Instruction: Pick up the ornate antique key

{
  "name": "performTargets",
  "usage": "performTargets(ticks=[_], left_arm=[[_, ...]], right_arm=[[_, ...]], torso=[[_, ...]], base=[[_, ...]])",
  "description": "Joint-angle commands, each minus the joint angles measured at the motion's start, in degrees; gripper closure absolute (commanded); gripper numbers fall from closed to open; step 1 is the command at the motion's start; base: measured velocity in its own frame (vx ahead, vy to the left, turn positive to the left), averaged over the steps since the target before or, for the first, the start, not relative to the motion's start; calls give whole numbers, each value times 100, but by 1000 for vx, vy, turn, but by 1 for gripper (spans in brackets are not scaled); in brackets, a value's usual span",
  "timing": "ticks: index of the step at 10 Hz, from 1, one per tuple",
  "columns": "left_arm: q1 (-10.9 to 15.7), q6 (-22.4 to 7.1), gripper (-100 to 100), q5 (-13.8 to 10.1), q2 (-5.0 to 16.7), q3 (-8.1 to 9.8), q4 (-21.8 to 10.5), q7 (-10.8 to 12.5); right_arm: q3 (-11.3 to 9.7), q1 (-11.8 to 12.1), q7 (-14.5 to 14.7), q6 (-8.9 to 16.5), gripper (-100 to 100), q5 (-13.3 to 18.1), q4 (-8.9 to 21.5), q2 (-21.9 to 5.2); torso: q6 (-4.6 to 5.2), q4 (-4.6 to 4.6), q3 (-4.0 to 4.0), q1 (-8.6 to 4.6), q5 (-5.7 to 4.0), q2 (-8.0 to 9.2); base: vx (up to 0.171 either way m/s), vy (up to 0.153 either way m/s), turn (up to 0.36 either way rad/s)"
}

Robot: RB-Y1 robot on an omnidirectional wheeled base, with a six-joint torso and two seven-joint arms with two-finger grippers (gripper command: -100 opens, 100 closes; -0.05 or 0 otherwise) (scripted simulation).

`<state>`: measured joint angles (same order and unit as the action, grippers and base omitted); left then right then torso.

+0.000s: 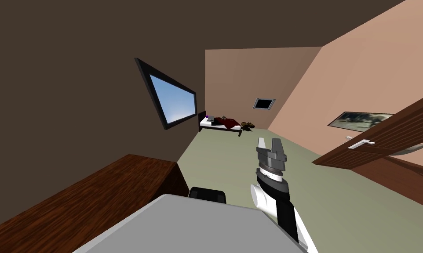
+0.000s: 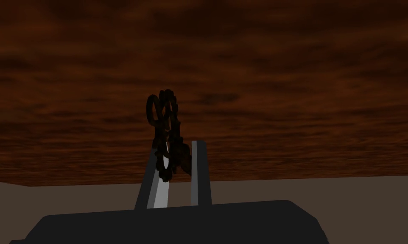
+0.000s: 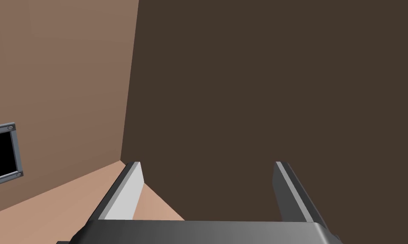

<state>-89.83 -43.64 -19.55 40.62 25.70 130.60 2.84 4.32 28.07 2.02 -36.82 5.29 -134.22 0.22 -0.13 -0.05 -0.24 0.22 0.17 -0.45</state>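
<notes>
The key (image 2: 168, 123) sits between the fingers of the left gripper (image 2: 177, 145), pressed from both sides and reaching past their tips, with the table (image 2: 283, 84) top behind it and that top's edge near the fingers' roots. The table lies at my left along the wall that bears the window (image 1: 173, 99), and right of its far corner the right gripper (image 1: 269, 142) hangs over the floor (image 1: 232, 149), fingers apart. Beyond, a bed (image 1: 221, 125) stands in the far left corner, a vent (image 1: 263, 103) sits in the far wall right of it, and a door (image 1: 382, 136) stands open at the right, before a picture (image 1: 360, 119).
</notes>
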Motion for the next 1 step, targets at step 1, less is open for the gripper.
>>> performTargets(ticks=[1], left_arm=[[0,0,0,0,0,0,0,0]], right_arm=[[0,0,0,0,0,0,0,0]], torso=[[0,0,0,0,0,0]], base=[[0,0,0]])
